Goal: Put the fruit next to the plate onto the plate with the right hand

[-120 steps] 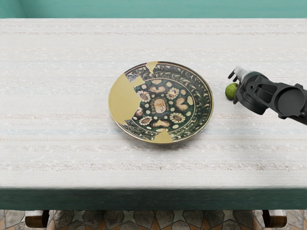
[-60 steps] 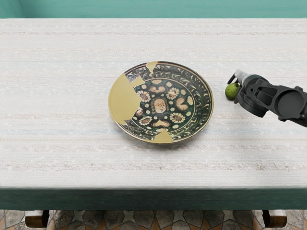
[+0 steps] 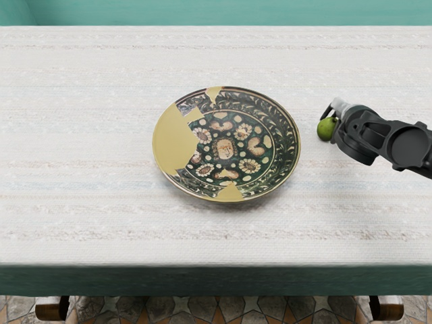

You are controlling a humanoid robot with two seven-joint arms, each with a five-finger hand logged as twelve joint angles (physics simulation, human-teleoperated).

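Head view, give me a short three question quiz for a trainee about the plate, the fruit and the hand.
1. True or false: the green fruit lies on the plate.
2. In the picture, on which side of the plate is the fruit? A left, B right, C nearer the camera.
3. Which hand is at the fruit?
Key: 1 false, it lies on the table beside the plate; 2 B; 3 the right hand.

Glossy glazed plate (image 3: 226,143) on matt woven cloth table (image 3: 94,88); smooth green fruit (image 3: 327,127).
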